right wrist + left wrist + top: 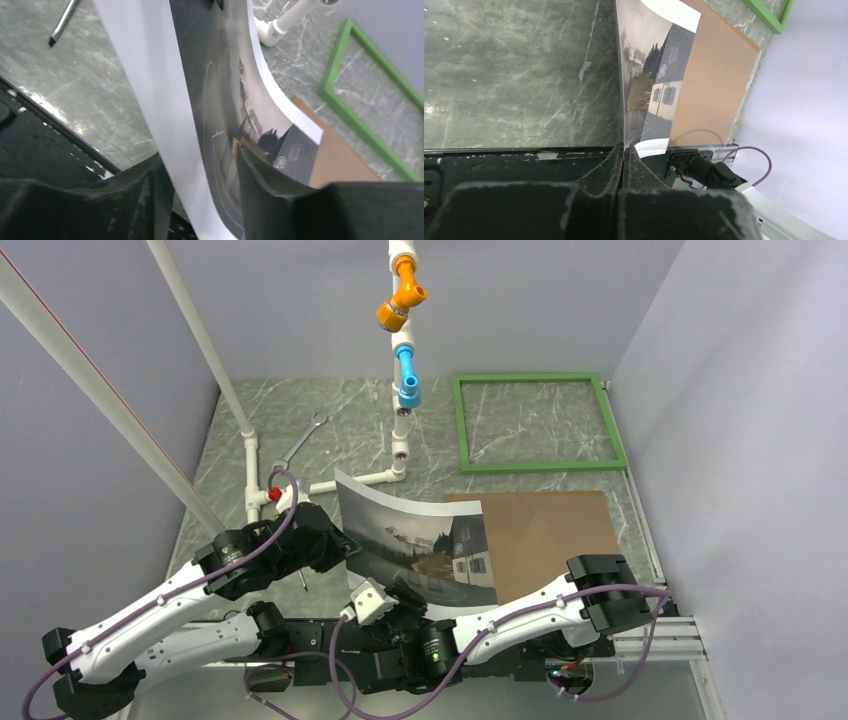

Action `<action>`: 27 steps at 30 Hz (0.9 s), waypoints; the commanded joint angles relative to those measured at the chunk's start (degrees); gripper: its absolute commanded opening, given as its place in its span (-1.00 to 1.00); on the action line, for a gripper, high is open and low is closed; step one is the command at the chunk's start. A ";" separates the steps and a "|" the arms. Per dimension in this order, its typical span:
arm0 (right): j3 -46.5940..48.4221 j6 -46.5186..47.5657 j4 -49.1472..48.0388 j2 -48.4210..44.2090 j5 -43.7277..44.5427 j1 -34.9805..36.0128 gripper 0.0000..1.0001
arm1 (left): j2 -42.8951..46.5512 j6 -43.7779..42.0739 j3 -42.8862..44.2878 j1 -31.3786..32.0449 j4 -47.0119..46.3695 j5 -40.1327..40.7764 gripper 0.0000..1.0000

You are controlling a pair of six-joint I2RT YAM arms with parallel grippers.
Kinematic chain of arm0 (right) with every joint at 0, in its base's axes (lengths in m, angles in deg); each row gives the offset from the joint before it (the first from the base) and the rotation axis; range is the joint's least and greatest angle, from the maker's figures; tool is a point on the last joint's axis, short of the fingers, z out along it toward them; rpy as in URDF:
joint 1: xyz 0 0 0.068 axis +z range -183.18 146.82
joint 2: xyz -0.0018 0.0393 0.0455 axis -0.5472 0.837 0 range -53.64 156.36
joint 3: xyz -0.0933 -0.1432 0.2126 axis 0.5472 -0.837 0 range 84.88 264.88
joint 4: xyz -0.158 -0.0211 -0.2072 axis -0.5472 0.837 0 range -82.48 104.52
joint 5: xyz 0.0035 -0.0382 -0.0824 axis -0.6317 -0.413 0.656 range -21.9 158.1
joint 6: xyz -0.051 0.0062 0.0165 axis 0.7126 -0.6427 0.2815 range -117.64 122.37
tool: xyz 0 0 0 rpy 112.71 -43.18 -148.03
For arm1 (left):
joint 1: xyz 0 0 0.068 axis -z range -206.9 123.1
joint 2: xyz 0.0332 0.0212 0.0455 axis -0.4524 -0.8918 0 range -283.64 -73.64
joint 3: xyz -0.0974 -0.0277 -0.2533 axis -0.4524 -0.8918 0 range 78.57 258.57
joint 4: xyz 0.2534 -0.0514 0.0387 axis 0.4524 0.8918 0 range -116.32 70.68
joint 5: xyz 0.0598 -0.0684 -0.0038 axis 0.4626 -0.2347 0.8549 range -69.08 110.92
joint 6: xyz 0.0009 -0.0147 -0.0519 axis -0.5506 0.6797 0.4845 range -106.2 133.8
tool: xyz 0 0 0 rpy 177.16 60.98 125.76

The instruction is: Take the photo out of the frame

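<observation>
The photo, a muted colour print with a white border, stands curled above the table. My left gripper is shut on its left edge; in the left wrist view the sheet rises edge-on from the closed jaws. My right gripper is at the photo's near edge, open, with the sheet passing loosely between its spread fingers. The green frame lies empty at the back right, also in the wrist views.
The brown backing panel lies flat right of the photo. A white pipe structure and a wrench are at the back left. Orange and blue pipe fittings hang over the middle. An aluminium rail runs along the near right edge.
</observation>
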State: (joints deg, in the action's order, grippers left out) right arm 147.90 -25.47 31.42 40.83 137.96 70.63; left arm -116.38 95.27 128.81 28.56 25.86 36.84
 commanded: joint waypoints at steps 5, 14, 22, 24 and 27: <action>3.61 3.29 1.10 -10.37 -3.68 0.23 0.45 | 4.36 -11.57 7.85 -0.66 3.71 0.16 -1.00; 8.16 4.63 6.99 -22.96 -3.38 -3.64 0.64 | 5.20 -22.92 19.16 -0.70 1.92 -3.70 -1.00; 6.95 -0.63 15.40 -30.75 -15.32 -22.45 0.54 | -0.94 -30.24 32.01 -0.71 -4.86 -7.73 -1.00; 7.05 -1.27 16.44 -32.28 -14.70 -23.35 0.54 | -3.70 -30.93 34.92 -0.71 -6.51 -9.20 -1.00; 8.43 -5.11 20.84 -34.13 -10.40 -24.44 0.54 | -8.36 -30.78 37.14 -0.70 -11.13 -13.37 -1.00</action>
State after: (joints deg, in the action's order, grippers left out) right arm 154.57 -26.23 46.31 9.73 124.98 47.16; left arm -119.79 67.14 162.95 28.04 23.02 29.28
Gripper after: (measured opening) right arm 0.771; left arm 0.010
